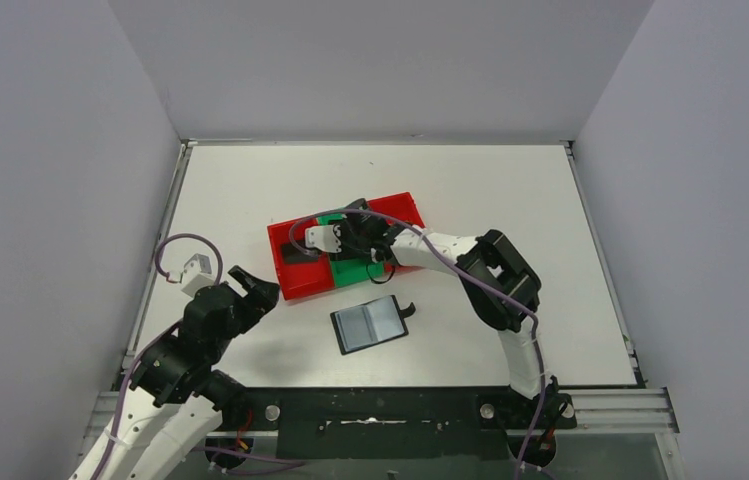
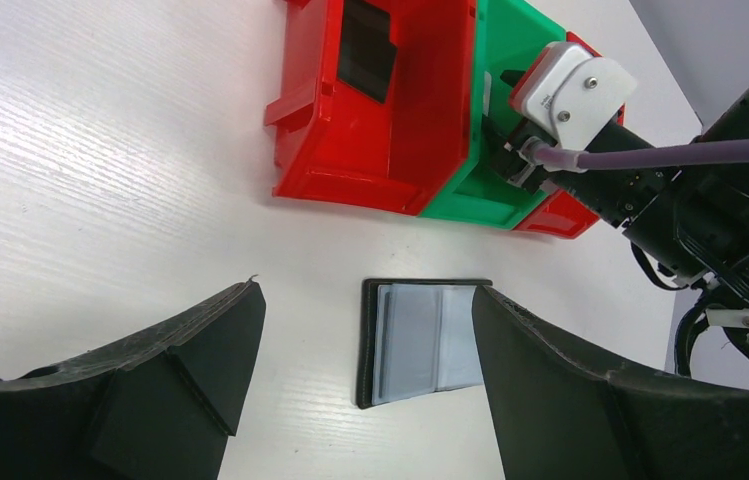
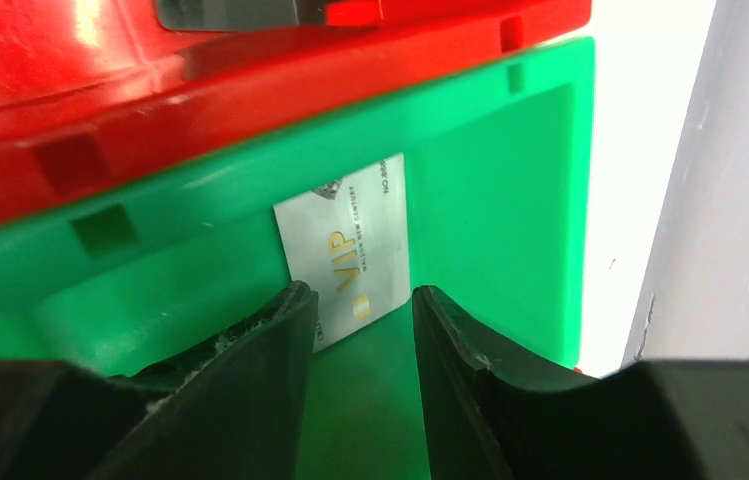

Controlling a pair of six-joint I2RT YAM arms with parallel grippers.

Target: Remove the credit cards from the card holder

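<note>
The white desk [image 1: 250, 180] carries two red bins with a green bin [image 3: 490, 200] between them, which stand touching side by side near its middle. On the near side of the bins, apart from them, the card holder [image 1: 370, 325] lies flat on the desk. It is unfolded, with its shiny grey-blue inner face up.

The left gripper [image 1: 255, 285] is to the left of the card holder and not touching it. Its jaws are wide apart and hold nothing. The right gripper [image 3: 360, 295] is away from the card holder, reaching down into the green bin. Its jaws stand a narrow way apart.

The top view shows how the bins, the card holder and both arms lie on the desk, but the right arm hides the inside of the green bin there. The left wrist view looks between its own fingers [image 2: 200, 350] to the card holder and past it to the bins. Only the right wrist view shows a silver card [image 3: 350, 250] with "VIP" in gold letters inside the green bin. It lies just beyond the fingertips and is not pinched.

In the left red bin lies a dark flat thing [image 2: 365, 50]; I cannot tell what it is. A purple cable [image 2: 670, 153] runs along the right arm. In the left wrist view the right arm's white camera housing [image 2: 575, 90] covers part of the green bin.
</note>
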